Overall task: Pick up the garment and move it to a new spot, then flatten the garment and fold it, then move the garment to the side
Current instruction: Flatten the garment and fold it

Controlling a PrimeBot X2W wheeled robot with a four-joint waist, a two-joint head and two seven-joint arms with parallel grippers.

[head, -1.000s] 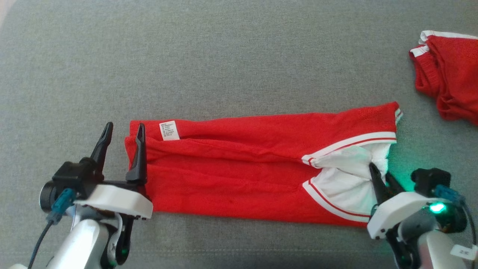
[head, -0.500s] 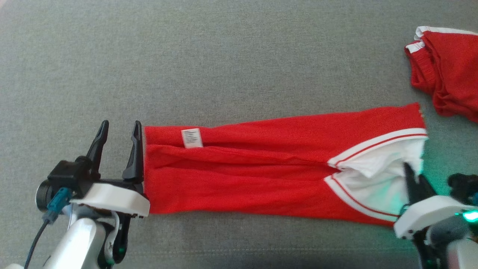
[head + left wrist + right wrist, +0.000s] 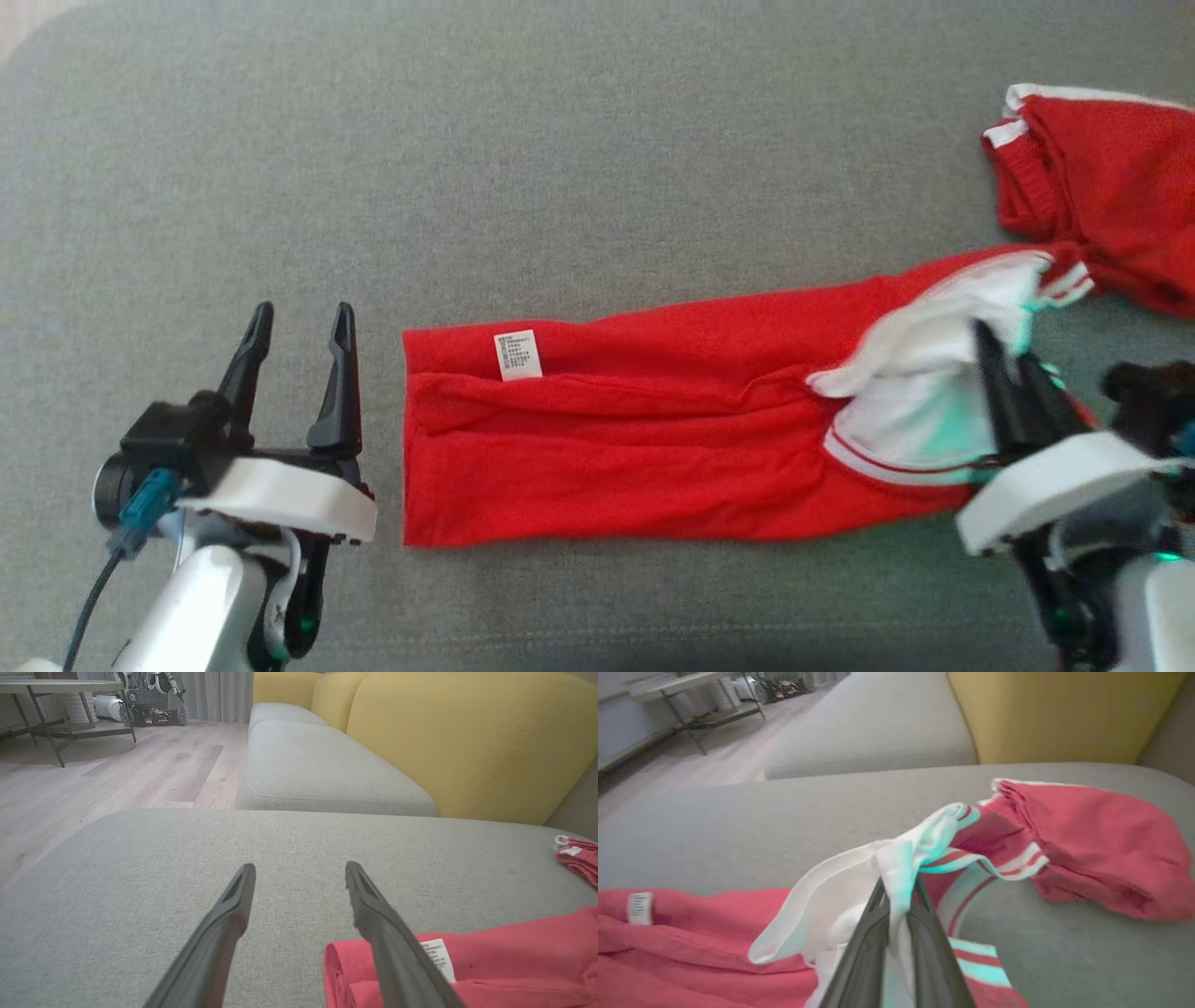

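Pinching the garment (image 3: 635, 439) by its white end is my right pincer (image 3: 1001, 343); my left pincer (image 3: 302, 313) stands spread and empty. I judge the lengthwise folding done; a final fold and the move aside remain.

Beyond the head view's right edge, part of the second red garment (image 3: 1092, 177) (right hand (image 3: 999, 342) blurry)

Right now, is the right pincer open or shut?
Shut. The right pincer clamps the white part of the red garment between its fingers.

A living room: grey sofa seat (image 3: 299, 840) with yellow back cushions (image 3: 467, 742), pale wood floor (image 3: 117, 779), curtains (image 3: 210, 695), metal-legged table (image 3: 60, 686).
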